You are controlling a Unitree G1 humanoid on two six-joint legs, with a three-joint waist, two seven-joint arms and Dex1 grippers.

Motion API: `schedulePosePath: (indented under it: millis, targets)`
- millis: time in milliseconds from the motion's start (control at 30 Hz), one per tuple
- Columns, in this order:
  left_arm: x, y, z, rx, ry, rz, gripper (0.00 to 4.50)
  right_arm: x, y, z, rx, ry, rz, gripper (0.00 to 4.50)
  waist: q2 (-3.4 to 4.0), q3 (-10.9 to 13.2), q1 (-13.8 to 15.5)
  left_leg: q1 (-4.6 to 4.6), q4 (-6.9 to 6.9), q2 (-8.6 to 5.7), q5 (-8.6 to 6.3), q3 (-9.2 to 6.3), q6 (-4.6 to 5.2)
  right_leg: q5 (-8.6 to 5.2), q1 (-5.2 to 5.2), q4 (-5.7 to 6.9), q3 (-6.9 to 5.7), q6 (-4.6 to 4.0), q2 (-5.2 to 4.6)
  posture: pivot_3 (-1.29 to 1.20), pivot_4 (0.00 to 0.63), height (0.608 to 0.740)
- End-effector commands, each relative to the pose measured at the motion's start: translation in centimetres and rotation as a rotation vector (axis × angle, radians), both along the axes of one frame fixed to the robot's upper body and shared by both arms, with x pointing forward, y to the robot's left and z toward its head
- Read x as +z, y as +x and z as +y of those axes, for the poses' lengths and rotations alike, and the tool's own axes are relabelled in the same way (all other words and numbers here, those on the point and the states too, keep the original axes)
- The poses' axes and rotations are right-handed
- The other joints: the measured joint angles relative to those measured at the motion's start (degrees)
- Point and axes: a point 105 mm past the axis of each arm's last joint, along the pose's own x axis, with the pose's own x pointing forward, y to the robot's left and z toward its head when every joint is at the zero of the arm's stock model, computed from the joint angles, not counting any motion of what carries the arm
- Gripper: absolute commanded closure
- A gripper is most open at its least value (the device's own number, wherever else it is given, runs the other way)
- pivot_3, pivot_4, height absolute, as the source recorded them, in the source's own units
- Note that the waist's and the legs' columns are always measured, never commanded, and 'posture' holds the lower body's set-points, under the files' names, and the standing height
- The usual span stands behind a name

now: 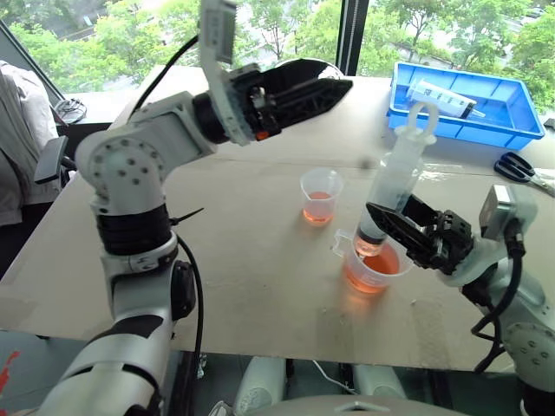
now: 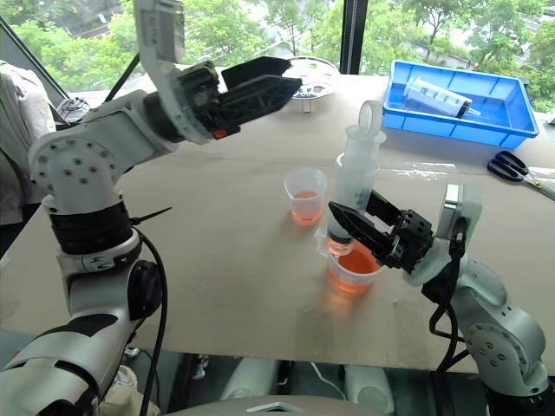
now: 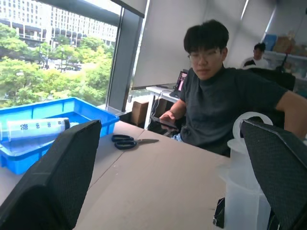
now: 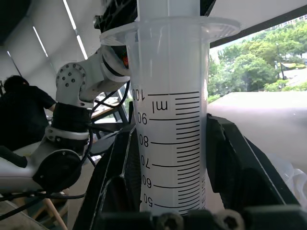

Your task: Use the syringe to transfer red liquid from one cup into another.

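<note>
With my right gripper [image 1: 388,227] pinching the syringe [image 1: 395,186] nozzle-down in the handled cup [image 1: 371,267], I judge the draw is done, so my right gripper must carry the syringe to the small cup.

The right gripper [image 2: 340,224] clamps the syringe [image 2: 356,178] upright, nozzle over the handled cup [image 2: 351,270] of red liquid [image 2: 354,267]. The left gripper [image 2: 279,87] hangs apart, above the table [image 2: 217,260]. The small cup [image 2: 305,196] stands just beside.
</note>
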Motion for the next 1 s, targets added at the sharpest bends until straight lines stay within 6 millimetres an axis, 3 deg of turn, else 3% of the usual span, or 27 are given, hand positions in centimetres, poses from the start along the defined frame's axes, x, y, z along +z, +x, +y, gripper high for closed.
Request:
schedulePosePath:
  millis: [33,267,500,667,733,1000]
  targets:
    - [0.7,0.3,1.7,0.09,-0.034,0.001,0.0,1.8,-0.6,-0.5,0.01,0.006,-0.053,3.06,-0.01,0.0,0.0,0.0,0.0,0.0,0.0,0.0,0.0,0.0,0.03,-0.01,-0.01,0.0,0.0,0.0,0.15,0.74]
    - [-2.1,2.4,3.5,0.362,0.016,-0.001,0.0,4.5,1.4,-0.7,-0.073,-0.018,-0.156,3.06,-0.02,0.0,-0.3,0.05,-0.02,0.02,0.01,0.03,-0.01,0.01,0.02,0.04,0.07,-0.01,0.01,0.0,0.15,0.74]
    - [-3.4,3.4,5.0,0.525,0.068,-0.039,0.0,5.6,5.9,3.2,-0.117,-0.034,-0.211,3.06,-0.02,0.0,-0.4,0.0,-0.06,0.01,0.14,0.17,-0.24,0.02,-0.12,0.05,0.18,-0.02,0.0,0.0,0.15,0.74]
    - [-3.0,3.5,5.2,0.569,0.137,-0.127,0.0,4.7,9.8,6.8,-0.174,-0.049,-0.24,3.06,-0.02,0.0,-0.3,-0.08,-0.12,-0.01,0.16,0.18,-0.27,0.02,-0.22,0.02,0.16,-0.02,0.02,0.0,0.15,0.74]
    - [-2.6,3.5,5.3,0.579,0.148,-0.153,0.0,4.2,10.5,7.6,-0.184,-0.055,-0.257,3.06,-0.02,0.0,-0.3,-0.08,-0.14,-0.03,0.16,0.2,-0.27,0.02,-0.24,0.02,0.18,-0.02,0.01,0.0,0.15,0.74]
    - [-0.5,1.9,4.6,0.497,0.281,-0.358,0.0,2.6,12.7,8.0,-0.285,-0.093,-0.252,3.06,-0.18,-0.1,-0.5,-0.03,-0.16,-0.02,0.16,0.19,-0.29,0.03,-0.23,0.04,0.18,-0.03,0.01,0.0,0.15,0.74]
